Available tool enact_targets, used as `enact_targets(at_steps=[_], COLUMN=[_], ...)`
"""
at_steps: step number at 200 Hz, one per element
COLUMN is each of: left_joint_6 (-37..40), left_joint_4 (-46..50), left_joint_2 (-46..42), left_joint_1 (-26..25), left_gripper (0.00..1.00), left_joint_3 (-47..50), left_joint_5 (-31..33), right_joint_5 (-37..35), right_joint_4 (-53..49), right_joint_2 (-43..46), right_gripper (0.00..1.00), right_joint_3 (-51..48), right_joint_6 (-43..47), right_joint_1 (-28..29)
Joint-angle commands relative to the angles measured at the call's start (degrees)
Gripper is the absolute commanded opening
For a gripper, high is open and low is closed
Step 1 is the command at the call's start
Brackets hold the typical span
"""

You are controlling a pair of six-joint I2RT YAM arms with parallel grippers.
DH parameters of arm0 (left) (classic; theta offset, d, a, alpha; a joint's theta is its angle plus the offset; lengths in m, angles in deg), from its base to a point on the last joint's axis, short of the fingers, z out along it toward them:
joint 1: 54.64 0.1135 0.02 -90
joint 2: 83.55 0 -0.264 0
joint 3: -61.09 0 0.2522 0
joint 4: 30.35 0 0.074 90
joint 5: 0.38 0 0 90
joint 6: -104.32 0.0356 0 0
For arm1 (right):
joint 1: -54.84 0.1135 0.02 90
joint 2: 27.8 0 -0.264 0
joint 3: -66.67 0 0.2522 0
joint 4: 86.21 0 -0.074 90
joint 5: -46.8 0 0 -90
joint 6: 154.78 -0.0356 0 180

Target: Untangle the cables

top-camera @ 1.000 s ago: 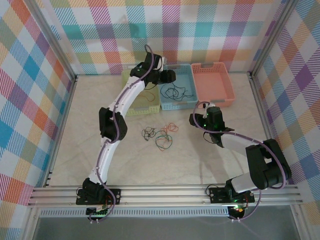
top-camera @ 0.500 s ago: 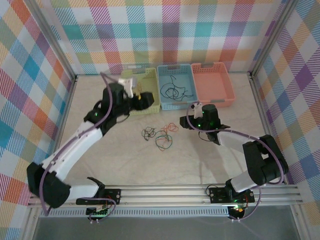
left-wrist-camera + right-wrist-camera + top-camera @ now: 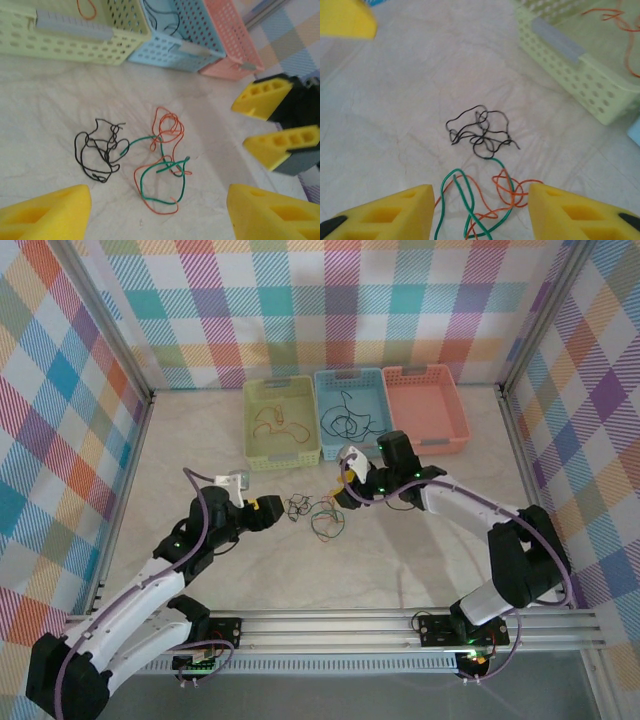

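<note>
The cables lie loose on the pale table: a black tangle (image 3: 297,506), a green strand (image 3: 328,523) and orange loops (image 3: 343,496). In the left wrist view the black tangle (image 3: 100,152) lies left of the crossed green and orange strands (image 3: 165,175). My left gripper (image 3: 268,512) is open, well above the table and just left of the cables, with its fingers (image 3: 50,215) nearer than the strands. My right gripper (image 3: 345,492) is open just right of them. The green and orange strands (image 3: 482,210) lie on the table between its fingers (image 3: 575,212), and the black tangle (image 3: 480,132) lies beyond.
Three baskets stand at the back: a yellow-green one (image 3: 247,425) holding an orange wire, a blue one (image 3: 355,452) holding a black wire, and a salmon one (image 3: 425,410). The two grippers face each other closely across the cables. Checked walls enclose the table.
My left arm has swung from over the baskets to the left of the cables. My right gripper has moved left up to the cables.
</note>
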Motion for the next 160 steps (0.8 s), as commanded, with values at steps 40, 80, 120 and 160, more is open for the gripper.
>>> enact_targets(at_steps=[40,80,120,160], left_joint_6=[1.1,1.7,2.0,2.2], left_joint_4=[-3.0,-1.3,-0.1,0.0], left_joint_2=[-1.5,-2.5,-2.4,-2.1], left_joint_1=[0.5,0.9,1.1,1.1], left_gripper=[0.73,0.74,0.75,0.75], left_joint_3=[3.1,4.7,4.3,4.2], left_joint_5=[2.6,3.9,4.6,4.1], right_joint_5=[0.9,-6.8,-9.2,-12.1], right_joint_4=[-19.9,-30.6,-32.9,-32.8], right_joint_2=[-9.5,-17.2,-20.0,-22.0], right_gripper=[0.5,0.49,0.49,0.5], right_joint_3=[14.2,23.9,26.5,26.5], right_joint_6=[26.4,32.9,34.5,36.1], right_joint_1=[3.8,6.0,6.8,7.5])
